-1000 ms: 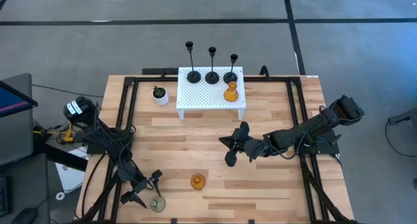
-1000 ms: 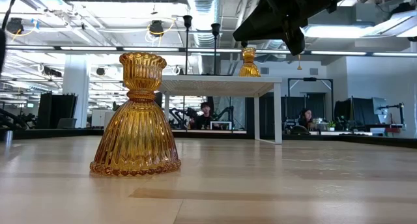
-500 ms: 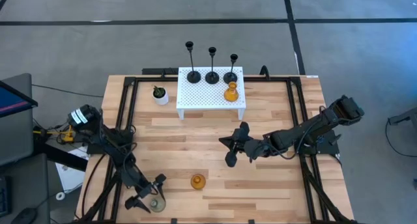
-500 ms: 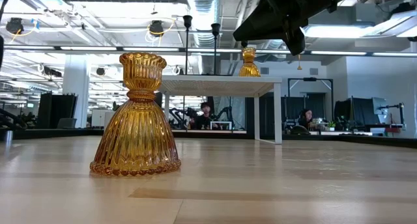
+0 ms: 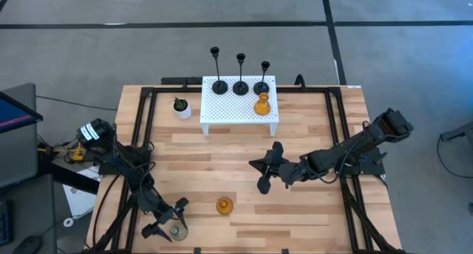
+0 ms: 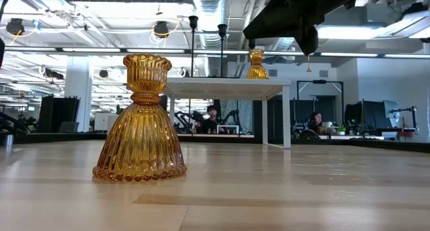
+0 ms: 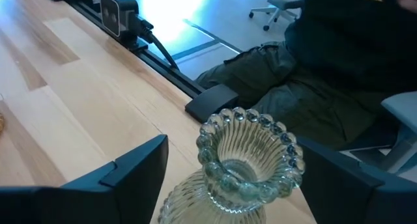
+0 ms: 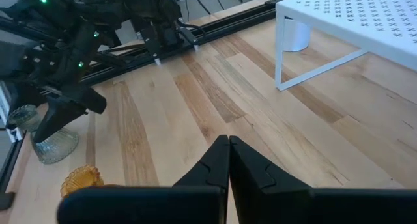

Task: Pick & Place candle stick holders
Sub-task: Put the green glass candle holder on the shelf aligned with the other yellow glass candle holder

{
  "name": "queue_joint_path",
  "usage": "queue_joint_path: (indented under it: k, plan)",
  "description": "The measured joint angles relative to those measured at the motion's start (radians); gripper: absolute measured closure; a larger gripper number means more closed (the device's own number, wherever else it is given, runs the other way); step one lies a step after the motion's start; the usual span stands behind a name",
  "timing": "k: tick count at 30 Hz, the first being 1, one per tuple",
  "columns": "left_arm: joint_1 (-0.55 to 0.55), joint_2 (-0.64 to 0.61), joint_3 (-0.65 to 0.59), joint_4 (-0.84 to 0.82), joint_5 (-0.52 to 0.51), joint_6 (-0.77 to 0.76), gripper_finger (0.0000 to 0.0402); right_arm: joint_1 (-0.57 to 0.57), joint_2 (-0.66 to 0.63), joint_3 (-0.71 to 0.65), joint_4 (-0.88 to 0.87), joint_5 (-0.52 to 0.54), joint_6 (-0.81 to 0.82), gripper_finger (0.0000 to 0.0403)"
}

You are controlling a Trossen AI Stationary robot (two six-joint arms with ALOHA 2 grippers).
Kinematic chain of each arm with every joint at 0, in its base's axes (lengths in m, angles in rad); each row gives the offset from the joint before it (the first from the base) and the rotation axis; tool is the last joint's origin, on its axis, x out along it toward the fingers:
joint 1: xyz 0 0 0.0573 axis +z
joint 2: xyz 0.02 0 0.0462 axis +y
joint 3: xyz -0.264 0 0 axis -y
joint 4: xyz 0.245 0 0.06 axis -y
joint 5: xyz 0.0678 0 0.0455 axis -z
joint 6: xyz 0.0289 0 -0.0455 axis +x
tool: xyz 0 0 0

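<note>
I am holding the left hand [image 5: 168,225] spread around the squat clear-grey ribbed glass holder [image 7: 244,168] at the wooden table's [image 5: 310,217] near-left corner, fingers not touching it. The right hand [image 5: 264,173] is hovering mid-table, its fingers pressed together.

We saw the table [image 5: 244,173] evenly lit from above in the high view, with only soft, short shadows. In the low view, bright ceiling strip lights [image 6: 356,31] glared overhead, and the near amber holder [image 6: 141,120] glowed sharp while the foreground wood was blurred. The left wrist view showed a blue-white glare patch [image 7: 176,6] on the floor, and the clear glass holder [image 7: 244,165] looked soft.
</note>
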Motion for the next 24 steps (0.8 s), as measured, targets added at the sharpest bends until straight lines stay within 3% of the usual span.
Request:
queue_joint_path:
  k: [12, 24]
  plan:
    - [0.000, 0.000, 0.000, 0.000, -0.001, -0.003, 0.0137, 0.006, 0.000, 0.000, 0.001, 0.001, 0.000, 0.0403]
    - [0.000, 0.000, 0.000, 0.000, -0.001, 0.002, 0.0222, 0.006, 0.000, 0.000, 0.001, 0.001, 0.000, 0.0403]
